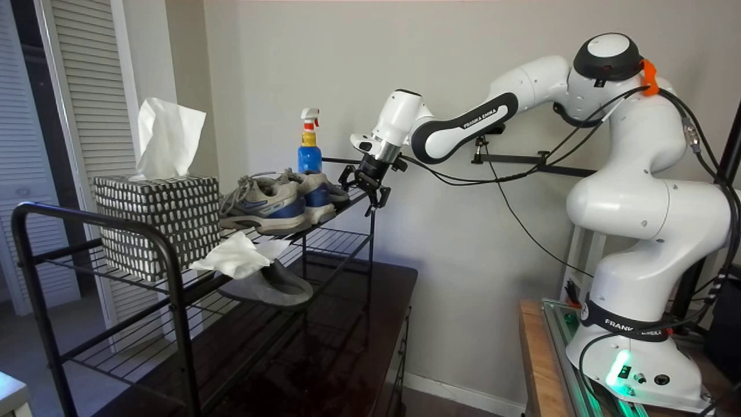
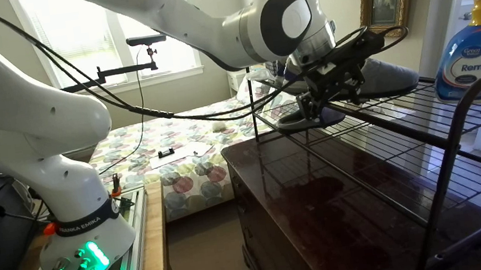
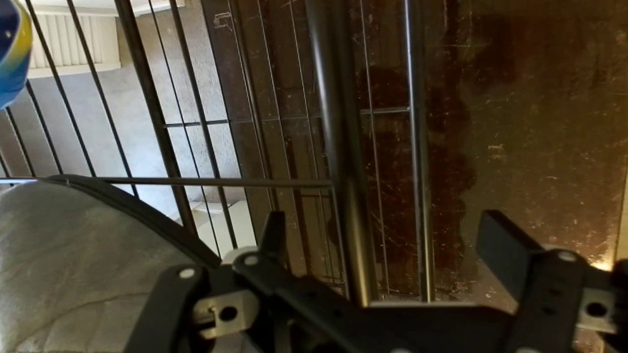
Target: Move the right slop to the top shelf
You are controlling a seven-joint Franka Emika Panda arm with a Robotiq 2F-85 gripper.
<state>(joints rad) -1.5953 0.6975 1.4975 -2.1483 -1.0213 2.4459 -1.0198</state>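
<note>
Gripper (image 3: 385, 240), jaws spread wide and holding nothing, hangs just beside what is presumably the right slop (image 2: 388, 76), resting on the top shelf (image 2: 405, 130). Next calls for moving in and closing the jaws on it.

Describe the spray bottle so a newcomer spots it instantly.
Find the black metal rack and go up to its top shelf. At the end away from the tissue box stands a blue spray bottle. Its yellow label and white trigger set it apart from the laced sneakers there.
</note>
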